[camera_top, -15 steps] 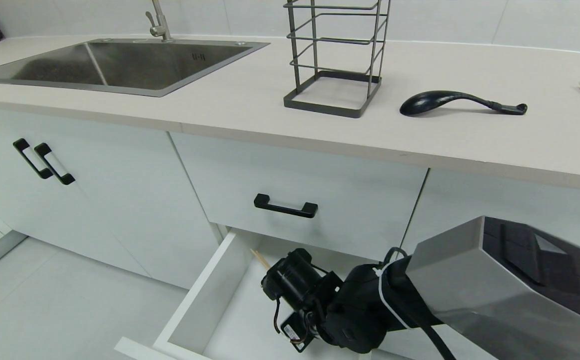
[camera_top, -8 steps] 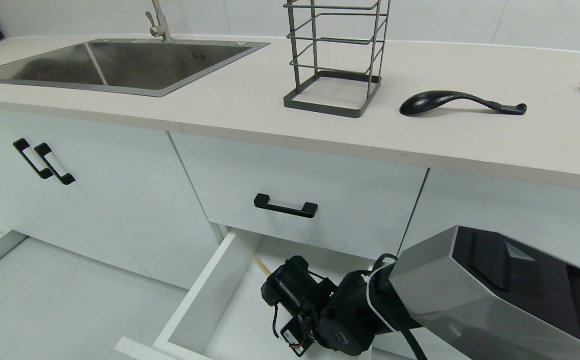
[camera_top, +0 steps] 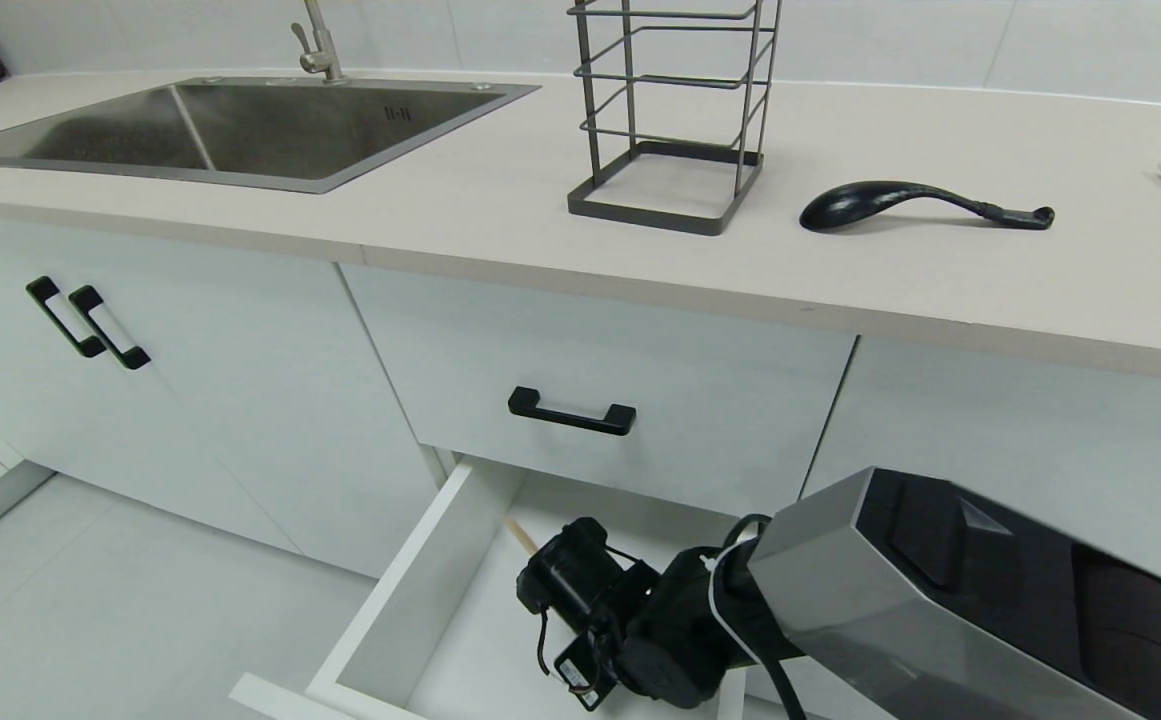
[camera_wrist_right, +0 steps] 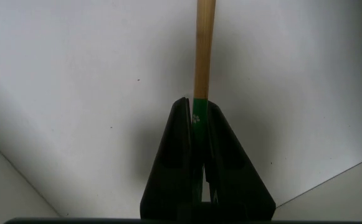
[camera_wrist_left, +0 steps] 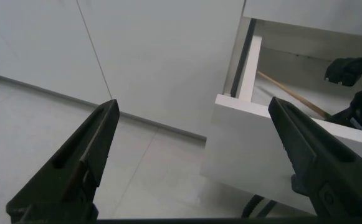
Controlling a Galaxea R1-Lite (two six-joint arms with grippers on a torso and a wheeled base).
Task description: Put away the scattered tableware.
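Pinching a wooden chopstick (camera_wrist_right: 204, 56) by its green-banded end with the right hand (camera_wrist_right: 197, 104), low inside the open white drawer (camera_top: 410, 600) under the worktop (camera_top: 500, 200). Hovering outside the drawer's front corner with the left hand (camera_wrist_left: 192, 107) spread wide, catching from that side the chopstick slanting inside it. Lying on the worktop in the head view, just right of a wire rack (camera_top: 670, 120) and well apart from the sink (camera_top: 240, 125): a black spoon (camera_top: 900, 205).

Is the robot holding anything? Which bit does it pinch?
The right gripper pinches a wooden chopstick at its green-banded end, in the open drawer. The left gripper is open, holding nothing.
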